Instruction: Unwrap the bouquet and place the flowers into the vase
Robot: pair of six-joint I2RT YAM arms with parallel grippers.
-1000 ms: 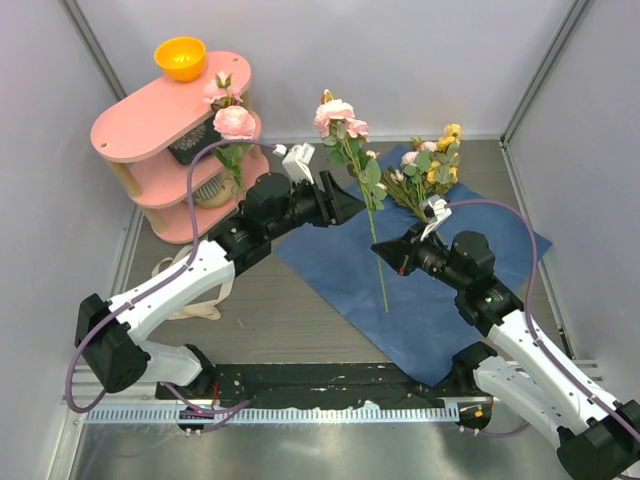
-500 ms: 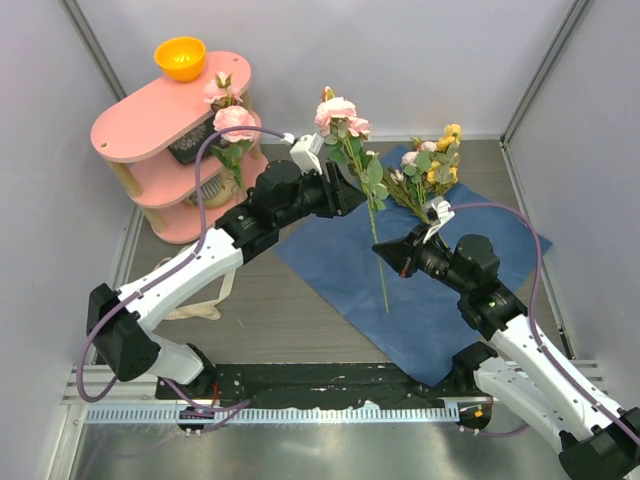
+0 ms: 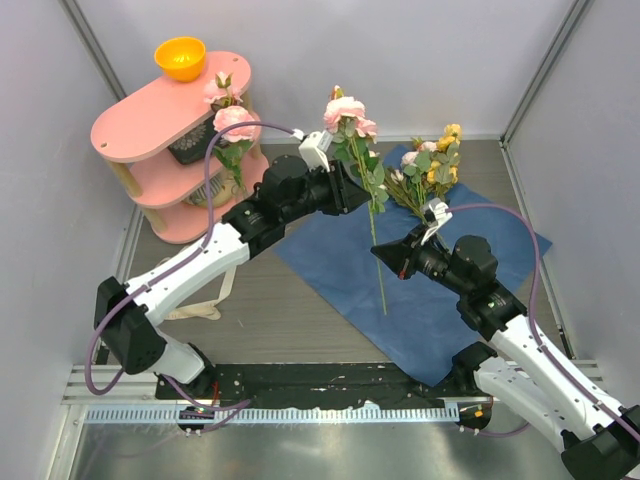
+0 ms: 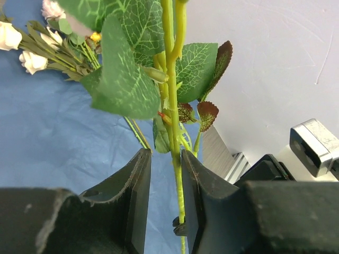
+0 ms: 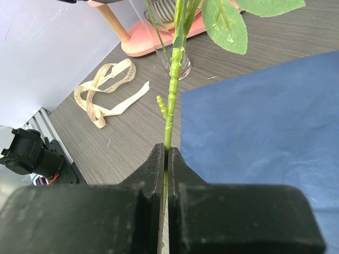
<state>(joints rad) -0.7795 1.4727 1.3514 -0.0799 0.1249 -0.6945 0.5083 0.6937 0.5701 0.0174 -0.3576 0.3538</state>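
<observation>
One pink flower (image 3: 345,110) stands upright on a long green stem (image 4: 170,79). My right gripper (image 3: 381,256) is shut on that stem low down, as the right wrist view shows (image 5: 165,151). My left gripper (image 3: 358,192) sits higher on the same stem, just below the leaves. Its jaws (image 4: 165,153) straddle the stem, which rests against the right finger while a gap remains on the left side. The remaining flowers (image 3: 430,165) lie on the spread blue paper (image 3: 450,300). The clear vase (image 3: 232,168) stands by the pink shelf and holds a pink flower (image 3: 235,122).
A pink three-tier shelf (image 3: 150,110) at the back left carries an orange bowl (image 3: 180,57). The cream ribbon (image 3: 200,300) lies loose on the table left of the paper. Grey walls close in on three sides.
My left gripper has moved right up to the upright stem and its jaws have narrowed around it. The bloom has shifted slightly right. The right gripper has kept its grip.
</observation>
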